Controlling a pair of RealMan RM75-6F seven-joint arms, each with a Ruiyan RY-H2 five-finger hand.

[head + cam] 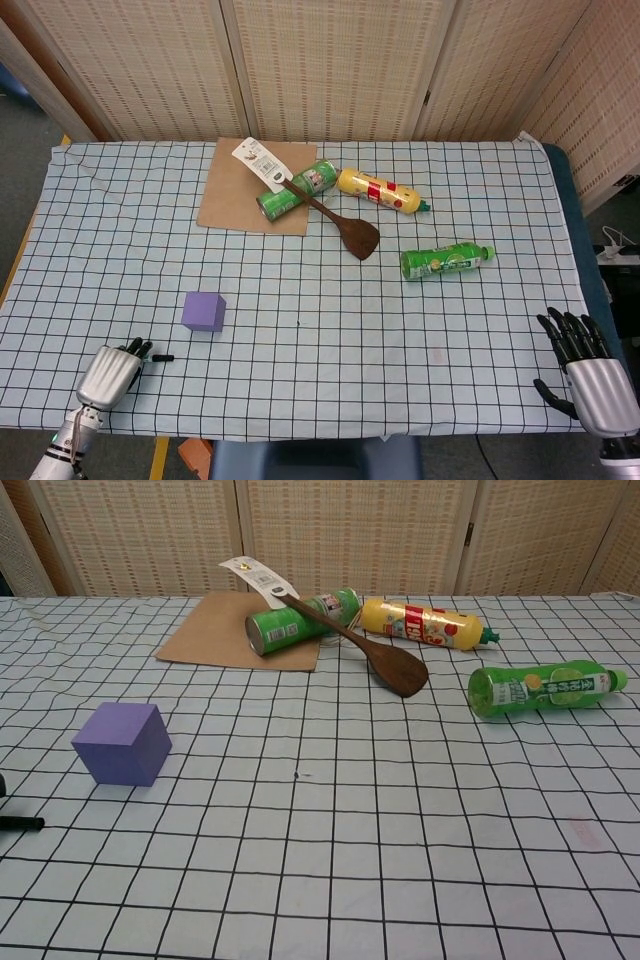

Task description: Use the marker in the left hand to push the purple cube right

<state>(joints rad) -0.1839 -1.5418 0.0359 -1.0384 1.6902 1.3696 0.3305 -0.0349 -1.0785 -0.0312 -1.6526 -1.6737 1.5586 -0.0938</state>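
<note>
The purple cube (204,311) (122,743) sits on the checked cloth at the front left. The marker (161,357) lies flat on the cloth left of and nearer than the cube, and only its black end (21,823) shows. My left hand (113,370) is over the rest of the marker, back of the hand up and fingers (134,348) bent down onto it. Whether they grip it is hidden. My right hand (590,372) hovers at the front right corner with fingers spread, holding nothing.
At the back lie a brown board (250,190), a green can (297,189), a wooden spatula (345,226), a yellow bottle (378,191) and a green bottle (445,260). The cloth (330,340) right of the cube is bare.
</note>
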